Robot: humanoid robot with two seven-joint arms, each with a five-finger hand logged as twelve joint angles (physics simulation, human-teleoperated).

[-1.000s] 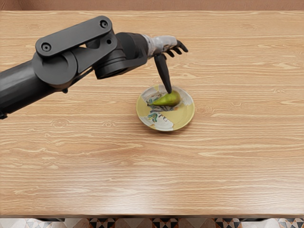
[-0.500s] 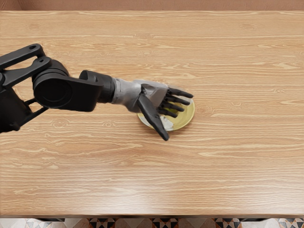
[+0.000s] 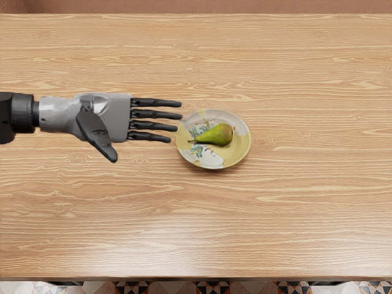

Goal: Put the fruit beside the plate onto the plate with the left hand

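The pear (image 3: 215, 134) lies on its side on the patterned yellow plate (image 3: 243, 147), near the middle of the tabletop (image 3: 196, 226), its narrow stem end pointing left. Nothing touches it.

The left hand (image 3: 108, 119) now hangs just left of the plate, held flat with its four fingers (image 3: 156, 114) stretched straight toward the rim and slightly apart. The thumb angles down toward the near edge, and the hand holds nothing. The fingertips stop at the plate's left rim or just short of it; contact cannot be told from this view.

A second ago the hand was raised beyond the plate with one finger reaching down at the pear. Half a second ago it swept low over the plate and hid the fruit. It has since drawn back to the left, and the pear shows again in the same spot on the plate.

Judging by this, the fruit is placed and let go, so the task looks done and the arm is retreating. The right arm is out of sight.
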